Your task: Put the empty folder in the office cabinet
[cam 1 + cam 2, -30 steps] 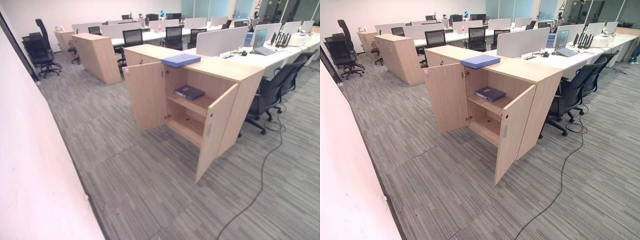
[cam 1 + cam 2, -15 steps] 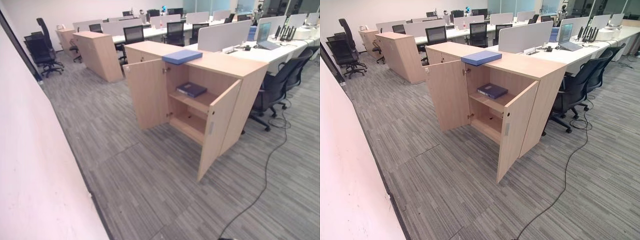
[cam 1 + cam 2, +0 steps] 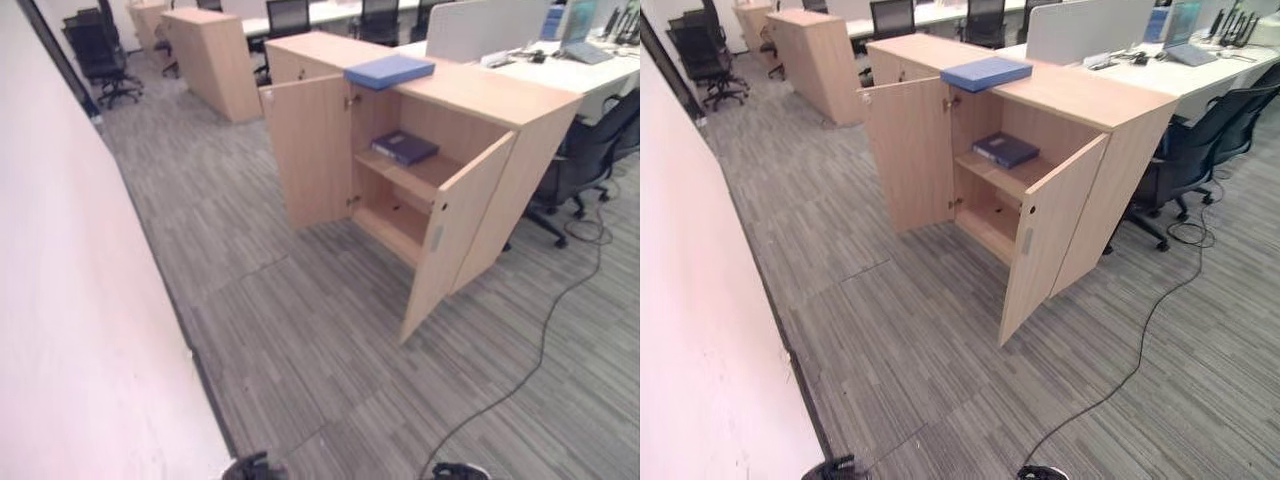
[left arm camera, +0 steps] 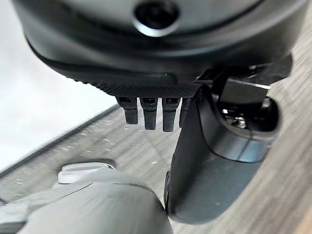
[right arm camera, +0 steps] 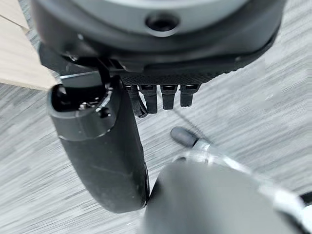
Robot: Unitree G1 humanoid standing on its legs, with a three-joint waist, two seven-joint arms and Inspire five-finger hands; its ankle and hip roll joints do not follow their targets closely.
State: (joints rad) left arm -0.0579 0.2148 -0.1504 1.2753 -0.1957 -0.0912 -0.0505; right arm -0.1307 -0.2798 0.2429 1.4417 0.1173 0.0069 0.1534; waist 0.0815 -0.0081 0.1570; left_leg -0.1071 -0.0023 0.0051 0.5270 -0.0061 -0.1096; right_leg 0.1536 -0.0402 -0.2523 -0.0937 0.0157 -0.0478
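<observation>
Flat blue folder lies on top of wood cabinet, at 1 o'clock, doors open. Grey striped carpet, desks behind. Left hand & right hand: fingers straight, holding nothing.

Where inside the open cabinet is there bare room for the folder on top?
The bottom shelf looks bare. On the middle shelf, room remains right of the dark folder. The light blue folder overhangs the cabinet top.
</observation>
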